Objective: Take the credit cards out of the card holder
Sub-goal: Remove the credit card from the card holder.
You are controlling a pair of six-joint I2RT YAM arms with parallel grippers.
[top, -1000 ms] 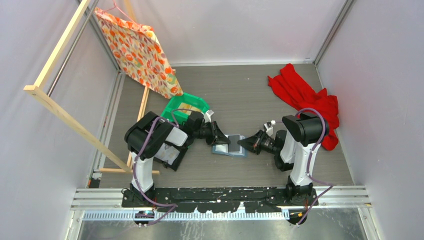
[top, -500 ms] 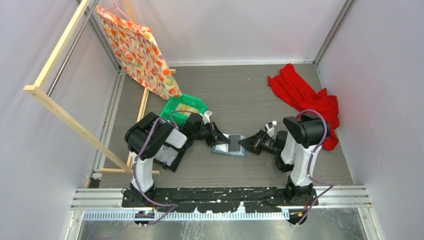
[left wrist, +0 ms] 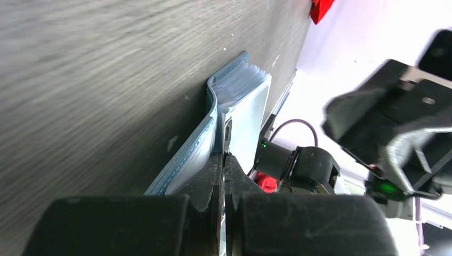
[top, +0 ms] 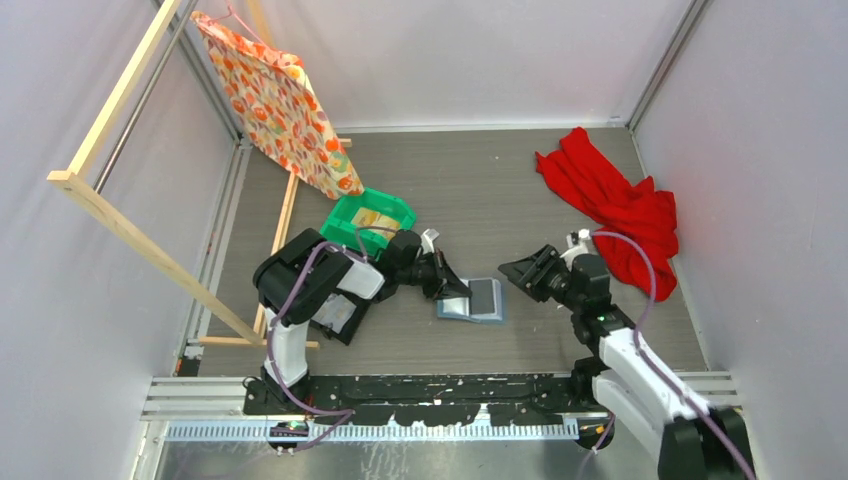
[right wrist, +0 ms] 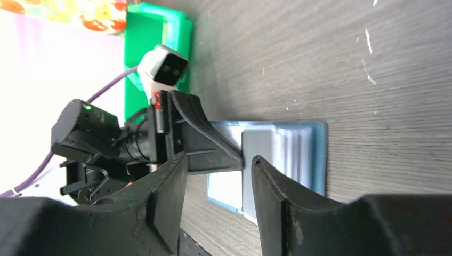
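Note:
The blue-teal card holder [top: 449, 311] lies open and flat on the table between the arms; its teal cover [left wrist: 200, 144] and edge [right wrist: 320, 154] show in both wrist views. A grey credit card [top: 486, 297] lies on top of it, over a fan of pale sleeves [right wrist: 290, 149]. My left gripper [top: 461, 292] is shut on the left edge of this card [left wrist: 248, 120], fingertips pressed together [left wrist: 225, 158]. My right gripper [top: 511, 275] stands open to the right of the holder, apart from it, holding nothing [right wrist: 219, 157].
A green bin [top: 375, 213] sits just behind the left arm. A red cloth [top: 615, 205] is heaped at the back right. A wooden rack [top: 150, 245] with a patterned orange cloth [top: 280, 100] stands along the left side.
My right gripper has opened and drawn back to the right, off the holder. My left gripper has shut on the card's edge, and holder and card have shifted slightly right and nearer.

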